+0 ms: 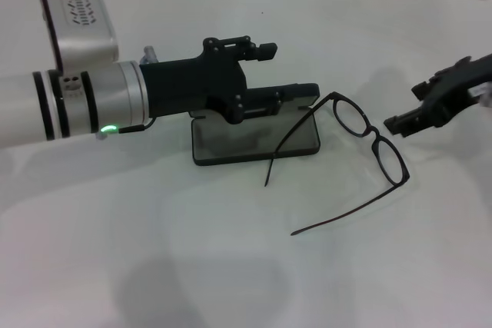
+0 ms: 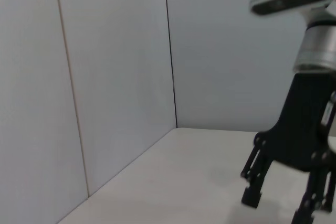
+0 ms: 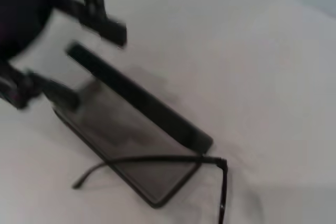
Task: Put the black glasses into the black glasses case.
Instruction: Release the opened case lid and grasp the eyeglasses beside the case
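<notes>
The black glasses case (image 1: 254, 145) lies open in the middle of the table, with its grey lining up and its lid standing at the far side. It also shows in the right wrist view (image 3: 131, 140). My left gripper (image 1: 269, 78) is open over the case, one finger on each side of the lid; it also shows in the right wrist view (image 3: 93, 65). The black glasses (image 1: 375, 140) lie unfolded on the table right of the case, with one temple arm (image 3: 157, 158) across the case's near right corner. My right gripper (image 1: 406, 107) is open just right of the lenses, clear of them; it also shows in the left wrist view (image 2: 276, 208).
The white table (image 1: 231, 266) runs to a white panelled wall (image 2: 115, 77) at the back. The left arm's silver wrist (image 1: 84, 97) stretches in low from the left.
</notes>
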Robot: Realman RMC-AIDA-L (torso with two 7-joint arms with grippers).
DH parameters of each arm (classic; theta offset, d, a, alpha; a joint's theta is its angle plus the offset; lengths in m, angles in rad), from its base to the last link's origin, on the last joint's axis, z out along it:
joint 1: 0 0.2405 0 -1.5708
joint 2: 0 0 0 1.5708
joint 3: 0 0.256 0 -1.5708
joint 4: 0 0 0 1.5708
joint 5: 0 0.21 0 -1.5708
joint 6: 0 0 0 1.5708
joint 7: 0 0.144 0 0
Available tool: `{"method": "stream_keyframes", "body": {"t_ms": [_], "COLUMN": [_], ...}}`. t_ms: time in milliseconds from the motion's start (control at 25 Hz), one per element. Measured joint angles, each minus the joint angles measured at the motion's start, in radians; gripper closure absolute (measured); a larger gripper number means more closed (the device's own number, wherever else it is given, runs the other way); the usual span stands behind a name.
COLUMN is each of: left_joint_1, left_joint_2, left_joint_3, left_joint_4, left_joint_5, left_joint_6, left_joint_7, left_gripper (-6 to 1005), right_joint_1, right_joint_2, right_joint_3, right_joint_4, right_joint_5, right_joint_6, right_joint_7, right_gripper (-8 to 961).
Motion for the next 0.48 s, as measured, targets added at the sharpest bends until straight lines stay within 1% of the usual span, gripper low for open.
{"method": "stream_keyframes", "body": {"t_ms": [80, 160, 360, 480], "left_joint_1": [0.001, 0.003, 0.000, -0.003], "left_joint_2": [0.001, 0.003, 0.003, 0.003], "left_joint_3": [0.000, 0.000, 0.000, 0.000], "left_joint_4": [-0.001, -0.001, -0.002, -0.002], "left_joint_5": [0.000, 0.000, 0.003, 0.004], "left_joint_6": [0.000, 0.000, -0.001, -0.001], "left_joint_7": [0.001, 0.002, 0.003, 0.003], "left_gripper": [336, 336, 337, 338], "right_joint_1": [0.019, 0.030, 0.055, 0.072], "right_joint_2": [0.002, 0.004, 0.008, 0.009], "right_joint_3": [-0.068, -0.104, -0.149, -0.174], "right_joint_4": [0.008, 0.023, 0.087, 0.141], "right_joint_5": [-0.050, -0.064, -0.068, -0.066], "right_joint_6": [0.033, 0.054, 0.098, 0.128], "right_joint_7": [0.050, 0.071, 0.077, 0.079], "right_gripper": [174, 181, 175, 247]}}
